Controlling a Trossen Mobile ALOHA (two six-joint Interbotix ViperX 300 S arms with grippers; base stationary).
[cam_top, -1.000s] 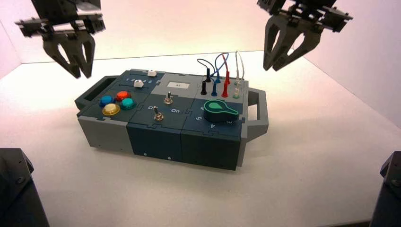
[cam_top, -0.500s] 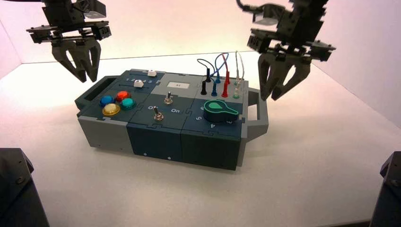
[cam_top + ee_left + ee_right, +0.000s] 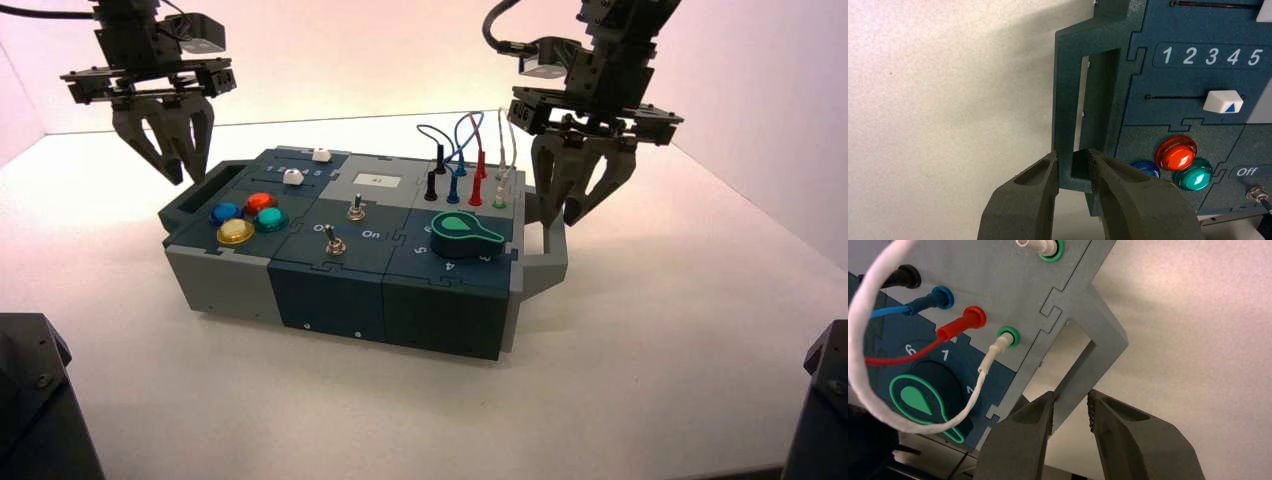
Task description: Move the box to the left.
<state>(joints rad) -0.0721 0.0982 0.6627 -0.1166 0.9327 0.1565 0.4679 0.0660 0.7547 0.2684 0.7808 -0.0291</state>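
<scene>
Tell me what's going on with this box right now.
The robot seems to be getting ready to take the box by its end handles. The left gripper is open at the left handle. The right gripper is open at the right handle. Neither has visibly closed on a handle, and the box sits on the table.
</scene>
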